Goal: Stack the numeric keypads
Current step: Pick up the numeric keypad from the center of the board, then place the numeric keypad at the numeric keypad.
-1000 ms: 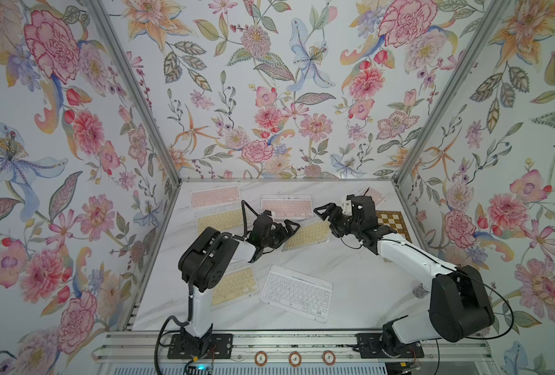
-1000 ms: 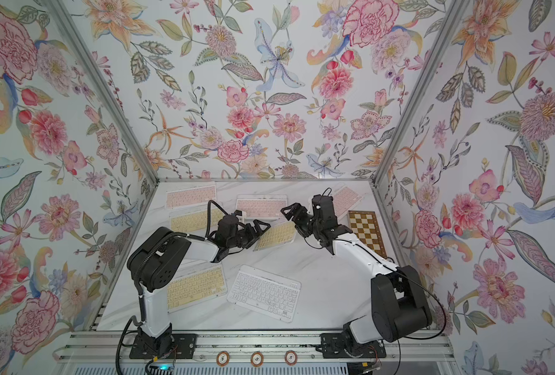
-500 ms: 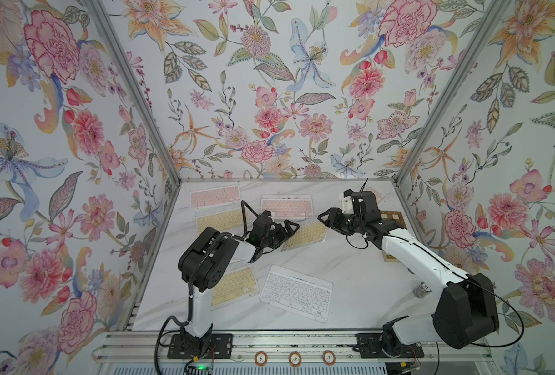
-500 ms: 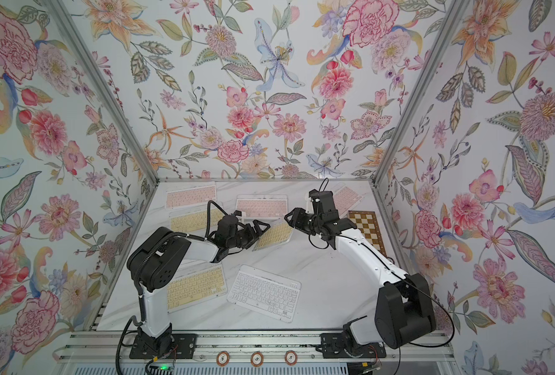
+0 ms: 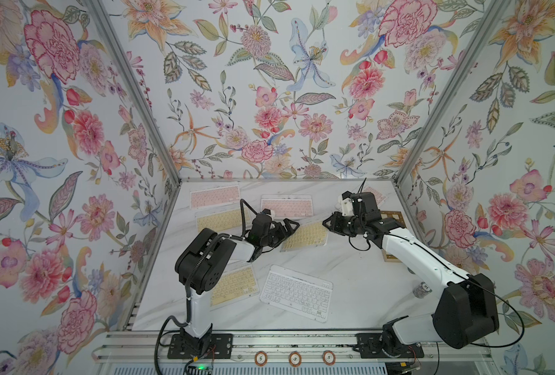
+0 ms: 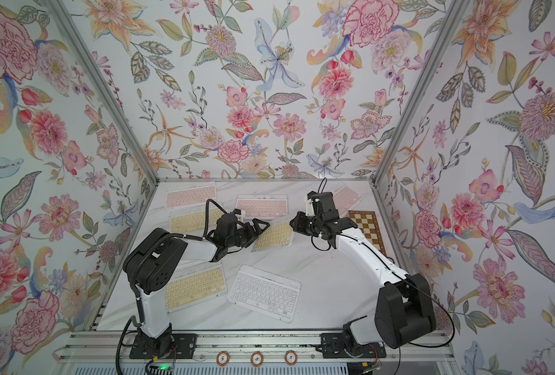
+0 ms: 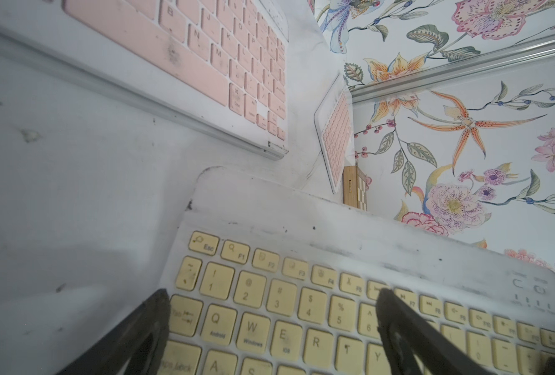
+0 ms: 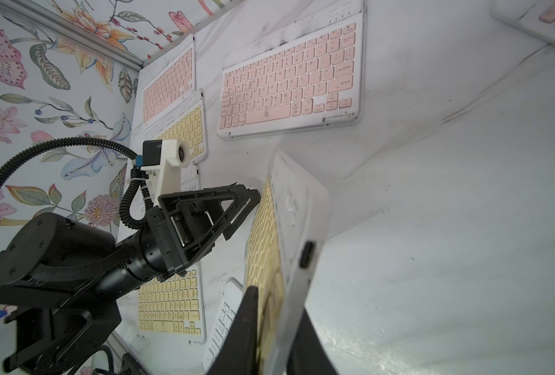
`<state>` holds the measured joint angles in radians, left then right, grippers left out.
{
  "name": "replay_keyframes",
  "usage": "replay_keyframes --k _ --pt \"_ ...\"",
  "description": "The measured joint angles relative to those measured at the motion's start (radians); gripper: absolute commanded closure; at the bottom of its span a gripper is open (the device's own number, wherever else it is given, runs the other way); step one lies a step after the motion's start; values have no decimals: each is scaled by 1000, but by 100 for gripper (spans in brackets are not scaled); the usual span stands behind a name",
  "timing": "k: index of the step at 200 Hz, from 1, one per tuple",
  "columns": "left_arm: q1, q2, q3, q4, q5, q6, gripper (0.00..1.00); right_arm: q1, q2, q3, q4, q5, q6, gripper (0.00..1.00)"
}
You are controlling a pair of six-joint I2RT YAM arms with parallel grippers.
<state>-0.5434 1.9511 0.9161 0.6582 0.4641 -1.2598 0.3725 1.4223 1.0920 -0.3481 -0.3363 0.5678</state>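
Note:
A yellow-keyed keypad [image 5: 305,236] [image 6: 274,236] lies at a slant in the middle of the table, one end lifted. My right gripper [image 5: 325,224] [image 8: 276,302] is shut on its right end, one finger on the keys and one on the back. My left gripper [image 5: 290,232] [image 7: 271,293] stands open at the keypad's left end [image 7: 302,324], fingers wide apart over the keys. Flat on the table lie pink keypads [image 5: 215,199] [image 5: 286,206], yellow ones [image 5: 219,219] [image 5: 233,285] and a white one [image 5: 295,292]. Another pink keypad [image 5: 376,194] is partly hidden behind the right arm.
A brown-and-cream chessboard [image 5: 391,217] lies along the right wall under the right arm. A small round object [image 5: 420,289] sits near the right arm's base. Flowered walls close the table [image 5: 350,285] on three sides.
The right gripper's jaws have closed on the right end of the middle yellow keypad, and that arm's elbow has swung to the right. The left arm has stayed put.

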Motion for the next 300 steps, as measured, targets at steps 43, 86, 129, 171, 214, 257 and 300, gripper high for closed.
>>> replay_keyframes --k 43,86,129,171,214,257,300 --pt "4 -21 2 -34 0 23 1 -32 -5 0 6 -36 -6 96" --pt "32 -59 43 -131 0 78 1 -103 -10 0 44 -124 5 100" --pt "99 -137 123 -233 3 162 1 -147 27 27 132 -220 51 100" --pt "201 -144 223 -380 -4 271 1 -159 153 137 230 -305 87 100" --pt "278 -37 397 -470 -8 364 1 -173 364 275 378 -385 152 100" --pt "303 121 526 -521 8 391 1 -177 563 409 456 -443 187 100" --pt "309 235 612 -556 30 401 1 -177 692 454 537 -500 230 100"
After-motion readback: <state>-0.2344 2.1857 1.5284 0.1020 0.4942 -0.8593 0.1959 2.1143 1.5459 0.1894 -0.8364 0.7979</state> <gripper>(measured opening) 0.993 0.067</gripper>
